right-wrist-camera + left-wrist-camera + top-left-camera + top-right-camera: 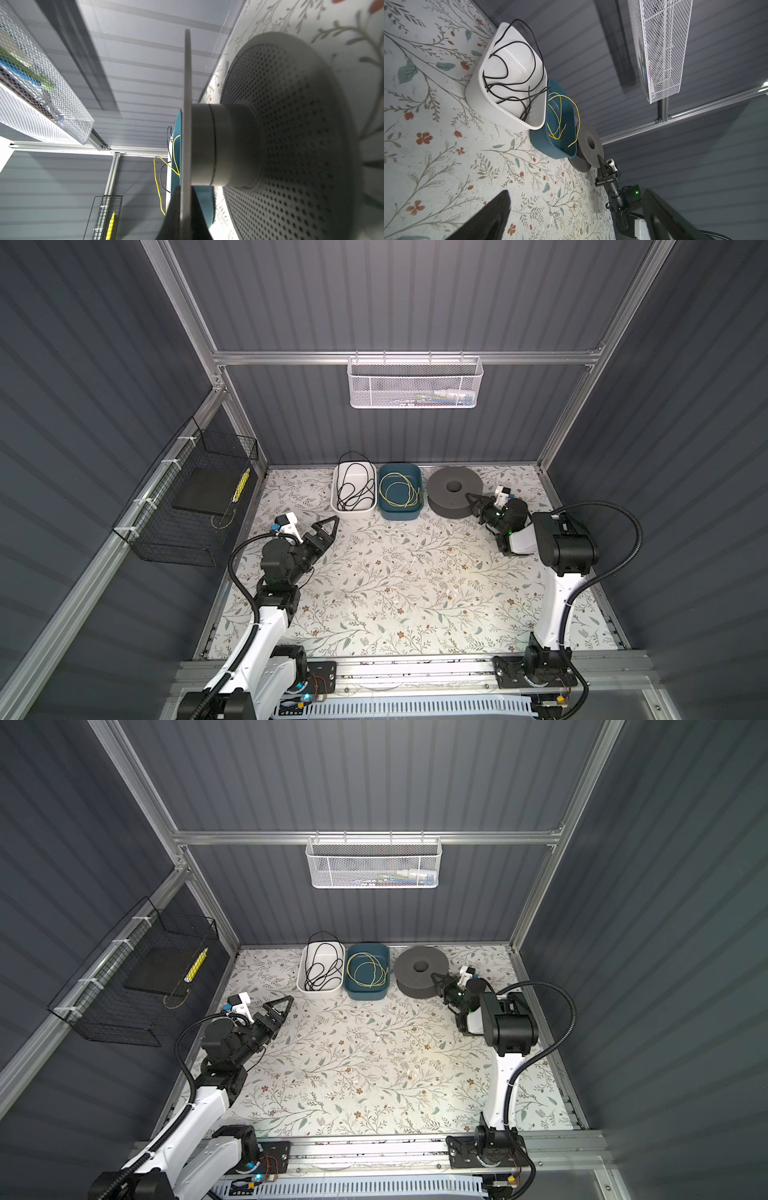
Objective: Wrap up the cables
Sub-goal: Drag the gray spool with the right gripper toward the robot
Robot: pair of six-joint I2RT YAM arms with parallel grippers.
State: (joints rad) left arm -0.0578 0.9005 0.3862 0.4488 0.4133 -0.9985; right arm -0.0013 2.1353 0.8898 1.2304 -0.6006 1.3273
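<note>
Right wrist view is showing the right end effector point(185, 209) clamping the flange of the grey perforated plastic spool point(286, 116), steadying it. Meanwhile the thin black cord point(353, 489) is lying in the white plastic tub point(353, 511), 2nd from the spool, probably awaiting the open left end effector point(332, 526).

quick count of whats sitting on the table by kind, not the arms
bins: 2, white bin and teal bin
cords: 2, black cable and yellow wire
spool: 1
total: 5
</note>
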